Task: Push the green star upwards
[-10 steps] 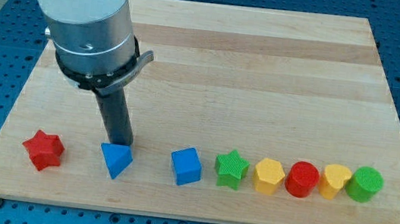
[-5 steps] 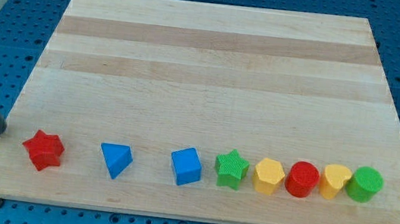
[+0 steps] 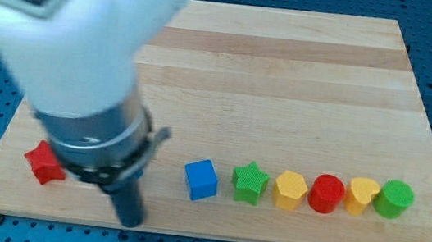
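Note:
The green star lies in a row of blocks near the view's bottom edge of the wooden board. To its left is a blue cube; to its right a yellow hexagon block. My rod comes down at the view's lower left and my tip is near the board's bottom edge, left of the blue cube and well left of the green star. The arm hides the blue triangle and part of the red star.
Right of the yellow hexagon stand a red cylinder, a yellow block and a green cylinder. The arm's white body covers the view's upper left. A blue perforated table surrounds the board.
My rod was at the blue triangle, then swung off past the board's left edge. Now the arm is back over the lower left, tip near the bottom edge, hiding the blue triangle.

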You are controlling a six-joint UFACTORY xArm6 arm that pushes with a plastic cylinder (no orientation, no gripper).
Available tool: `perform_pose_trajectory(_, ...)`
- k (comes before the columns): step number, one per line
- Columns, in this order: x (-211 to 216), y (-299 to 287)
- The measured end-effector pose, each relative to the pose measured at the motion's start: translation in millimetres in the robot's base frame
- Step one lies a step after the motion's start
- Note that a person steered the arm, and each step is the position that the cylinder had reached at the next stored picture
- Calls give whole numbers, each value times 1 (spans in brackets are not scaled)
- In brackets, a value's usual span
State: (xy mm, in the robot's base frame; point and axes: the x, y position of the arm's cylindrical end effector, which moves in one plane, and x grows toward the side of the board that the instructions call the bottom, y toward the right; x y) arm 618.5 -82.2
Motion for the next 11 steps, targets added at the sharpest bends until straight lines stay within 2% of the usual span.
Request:
perform_pose_trajectory(2,0,100)
perform_pose_trajectory(4,-2,141)
perform_pose_trajectory(8,-43,137)
perform_pose_trajectory(11,-31,124)
